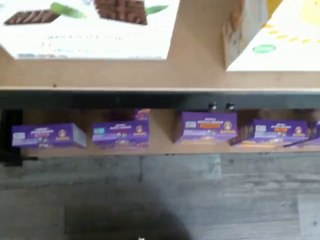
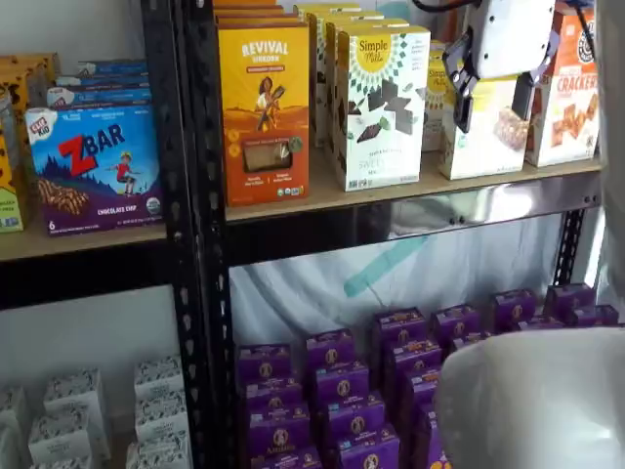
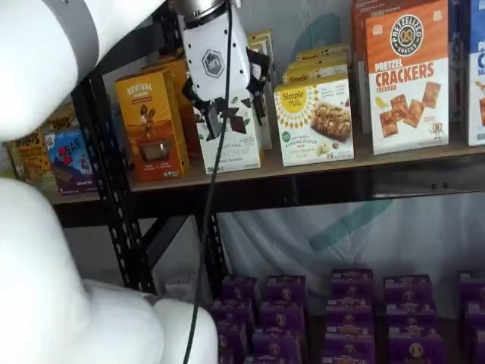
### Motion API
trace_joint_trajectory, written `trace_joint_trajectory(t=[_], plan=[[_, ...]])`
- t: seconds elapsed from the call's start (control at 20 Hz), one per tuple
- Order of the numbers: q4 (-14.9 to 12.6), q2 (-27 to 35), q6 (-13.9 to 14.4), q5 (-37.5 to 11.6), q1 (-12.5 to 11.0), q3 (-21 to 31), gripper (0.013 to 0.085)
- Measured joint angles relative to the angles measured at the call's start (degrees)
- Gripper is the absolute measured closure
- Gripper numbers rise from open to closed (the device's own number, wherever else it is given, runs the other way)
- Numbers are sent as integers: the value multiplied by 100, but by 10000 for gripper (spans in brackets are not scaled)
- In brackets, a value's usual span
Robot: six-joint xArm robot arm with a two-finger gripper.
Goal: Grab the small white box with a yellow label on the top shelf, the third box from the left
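Note:
The small white box [image 3: 314,121], with a yellow sunburst logo and a brown snack picture, stands on the top shelf [image 3: 318,168]. It sits between a taller white Simple Mills box [image 2: 381,107] and an orange-and-white cracker box [image 3: 407,76]. In a shelf view my gripper [image 2: 492,115] hangs in front of the small white box [image 2: 483,147], and its black fingers [image 2: 462,106] show a plain gap. In a shelf view the gripper [image 3: 229,117] is out in front of the shelf, apart from the box. The wrist view shows a corner of the small white box [image 1: 280,37] and the shelf board [image 1: 195,70].
An orange Revival box [image 2: 264,98] stands left of the taller white box [image 1: 90,30]. Several purple boxes [image 2: 391,381] fill the low shelf [image 1: 165,147]. Black perforated uprights [image 2: 195,195] divide the bays. A ZBar box [image 2: 93,166] sits on the neighbouring shelf. My white arm [image 3: 45,189] fills the left foreground.

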Motion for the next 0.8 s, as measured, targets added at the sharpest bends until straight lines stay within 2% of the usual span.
trace_joint_trajectory(t=[0.35, 0.6, 0.8], plan=[[35, 536, -413, -513, -453, -217, 130], [441, 989, -824, -644, -896, -524, 130], [506, 1260, -996, -764, -1063, -691, 130]])
